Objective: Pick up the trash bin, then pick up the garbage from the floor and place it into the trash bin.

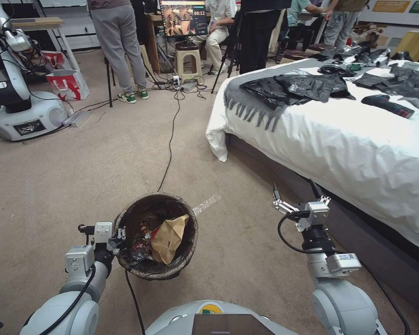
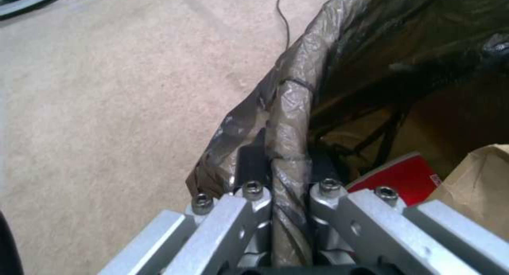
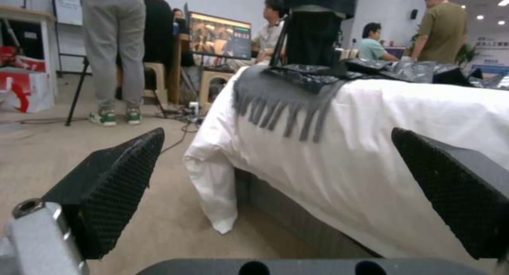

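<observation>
One bin (image 1: 156, 235), held off the carpet (image 1: 79, 177) by the left gripper (image 1: 121, 234), which is clamped on its lined rim (image 2: 289, 119), one finger inside, one outside. In the bin: one tan paper bag (image 1: 168, 238), one small bottle (image 1: 138, 249), one red scrap (image 2: 405, 175); the rest is too dark to count. Right gripper (image 1: 296, 191) hangs to the right of the bin, well apart from it, two fingers (image 3: 114, 179) spread wide, nothing between them, pointing at the bed (image 1: 340, 139). The bed stands to the right of the bin and beyond it, with several black bags (image 1: 298, 86) on top. One cable (image 1: 170, 139) runs across the carpet from beyond the bin up to its far rim.
</observation>
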